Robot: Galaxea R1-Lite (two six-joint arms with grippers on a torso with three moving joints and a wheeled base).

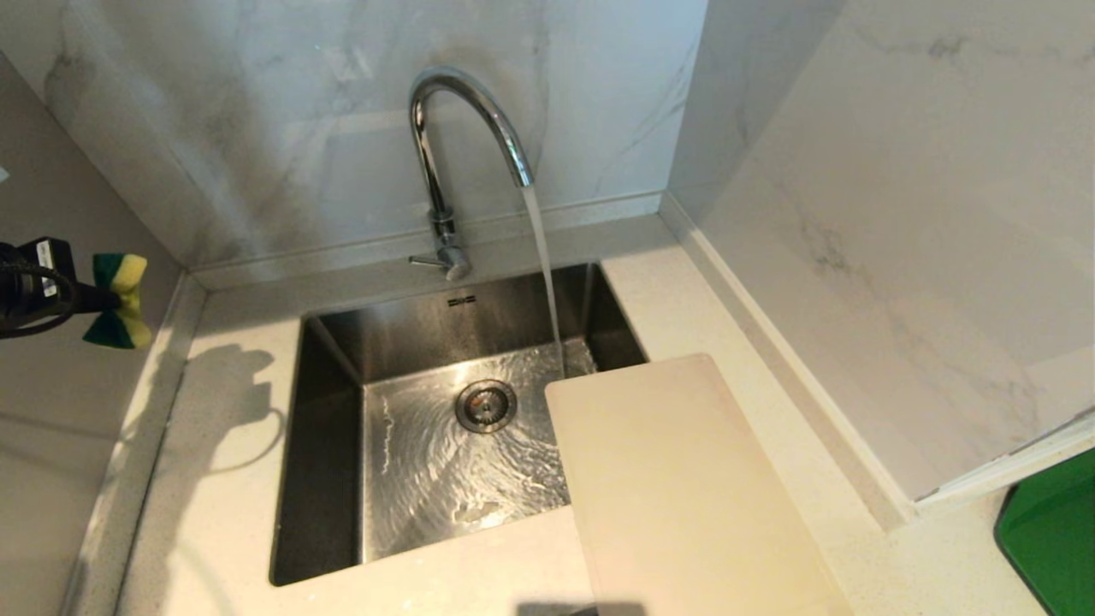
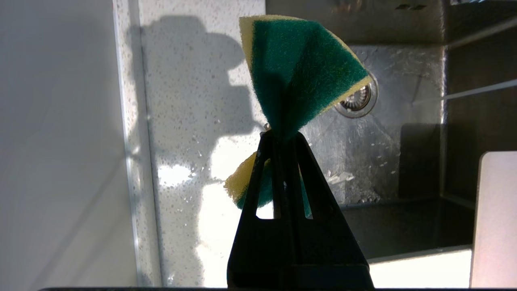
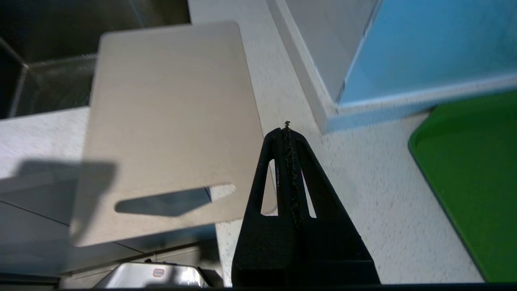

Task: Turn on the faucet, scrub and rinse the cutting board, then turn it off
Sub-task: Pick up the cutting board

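We stand in a kitchen: a steel sink (image 1: pixel 325 428) set into a speckled countertop (image 1: pixel 214 530) just right of our left gripper (image 1: pixel 107 298), a chrome faucet (image 1: pixel 445 154) running, marble-look wall panels (image 1: pixel 898 214) behind

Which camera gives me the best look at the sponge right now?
The left wrist view: the sponge fills the middle, pinched and folded in the shut left gripper, green face toward the camera. The head view shows it small at the left edge, off to the sink's left. The right wrist view misses it.
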